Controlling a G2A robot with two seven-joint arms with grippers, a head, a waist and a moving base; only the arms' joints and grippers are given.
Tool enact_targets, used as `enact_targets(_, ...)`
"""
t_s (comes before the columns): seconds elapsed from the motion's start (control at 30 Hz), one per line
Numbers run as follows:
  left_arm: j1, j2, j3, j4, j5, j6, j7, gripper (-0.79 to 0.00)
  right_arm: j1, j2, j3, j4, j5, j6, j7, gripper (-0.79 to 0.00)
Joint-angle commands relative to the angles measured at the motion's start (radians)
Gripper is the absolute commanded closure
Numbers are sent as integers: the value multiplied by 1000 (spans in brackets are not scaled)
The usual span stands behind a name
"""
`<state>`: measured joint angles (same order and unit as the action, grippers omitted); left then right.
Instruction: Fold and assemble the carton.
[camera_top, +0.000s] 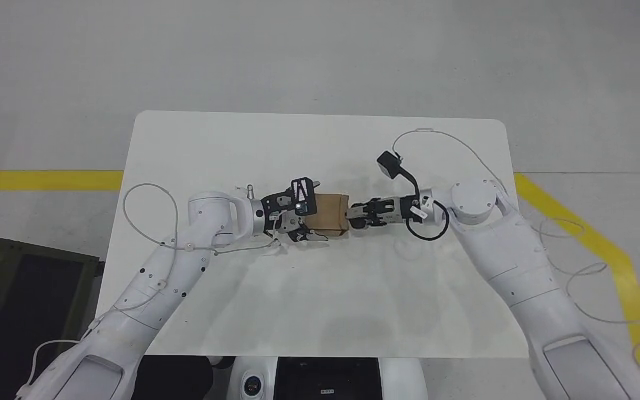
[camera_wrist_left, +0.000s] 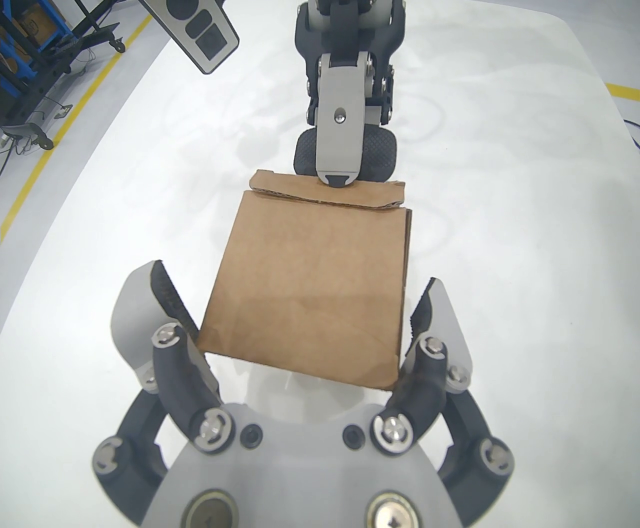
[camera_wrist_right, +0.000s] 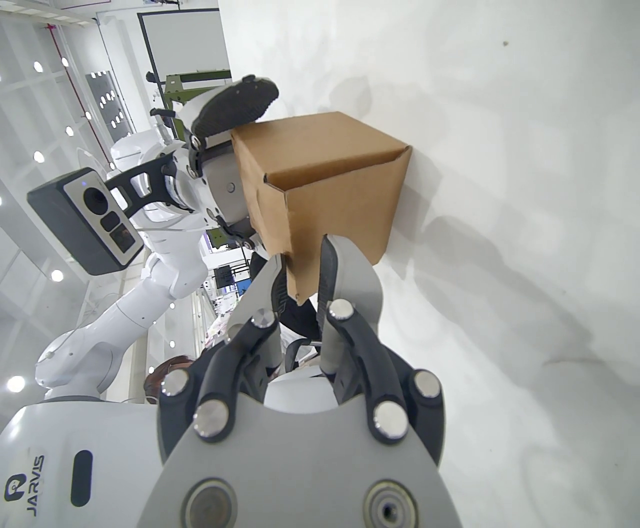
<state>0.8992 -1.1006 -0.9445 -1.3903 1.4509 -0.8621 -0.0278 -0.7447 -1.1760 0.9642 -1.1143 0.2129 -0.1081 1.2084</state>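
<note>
A small brown carton (camera_top: 330, 211) is up in the air over the middle of the white table (camera_top: 330, 300), between my two grippers. My left gripper (camera_top: 303, 212) straddles one end; in the left wrist view its fingers (camera_wrist_left: 172, 300) are on both sides of the carton (camera_wrist_left: 310, 240), spread wide. My right gripper (camera_top: 352, 215) is at the opposite end, where the flaps are. In the right wrist view, the right gripper (camera_wrist_right: 301, 248) is part open around the corner of a cardboard flap of the carton (camera_wrist_right: 340, 200). The left wrist view shows that right gripper (camera_wrist_left: 340, 175) at the flap's far edge.
A thin cable (camera_top: 150, 210) loops on the table beside my left arm, and another cable (camera_top: 440, 140) arcs behind my right arm. Bare table surface lies below the carton. A yellow floor line (camera_top: 60, 180) runs past the table's edges.
</note>
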Motion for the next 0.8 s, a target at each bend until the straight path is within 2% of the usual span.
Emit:
enact_targets(0.0,0,0,0,0,-1,0,-1,-785,0,1,1,-4,-3,2,1,-114)
enact_targets(0.17,1,-1,0,-2,2,-1,-1,-785,4,3,1,-3,-17,8,0,-86)
enact_targets(0.77,3,-1,-1,-6,11,-4,0,-785,2,4,-6,-33,-27,23,-6,-77)
